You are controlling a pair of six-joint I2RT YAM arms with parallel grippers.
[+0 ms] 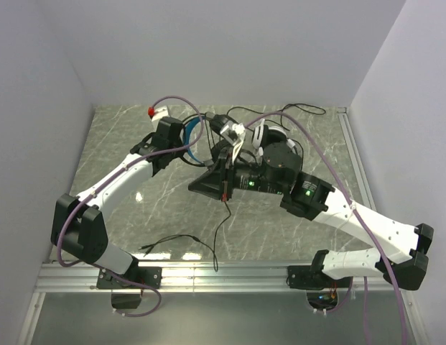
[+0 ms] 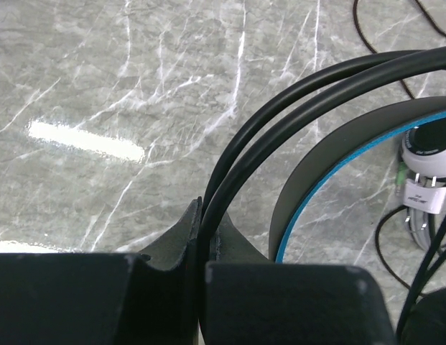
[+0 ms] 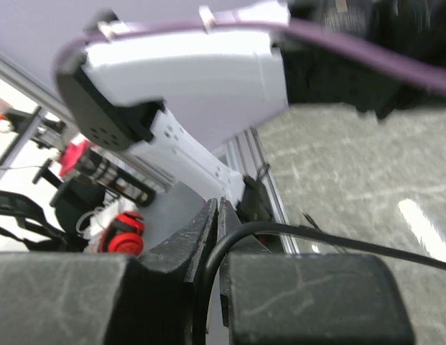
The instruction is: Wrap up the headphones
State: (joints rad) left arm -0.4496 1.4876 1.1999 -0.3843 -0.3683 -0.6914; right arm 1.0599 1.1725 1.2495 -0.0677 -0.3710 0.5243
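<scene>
The black headphones with the blue headband (image 1: 192,136) are held upright at the back of the table. My left gripper (image 1: 181,140) is shut on their thin black wire arcs (image 2: 294,108). In the left wrist view the jaws (image 2: 205,215) pinch those arcs, and the blue-edged band (image 2: 316,187) curves just to the right. My right gripper (image 1: 221,190) is shut on the thin black cable (image 1: 221,230), which hangs from it and trails to the table's near edge. The right wrist view shows the cable (image 3: 337,243) leaving the closed jaws (image 3: 219,215). The white headset (image 1: 271,133) lies behind the right wrist.
More black cable loops (image 1: 302,109) lie at the back right. A metal rail (image 1: 208,277) runs along the near edge. White walls enclose the table on three sides. The left arm's white link (image 3: 179,72) fills the upper right wrist view.
</scene>
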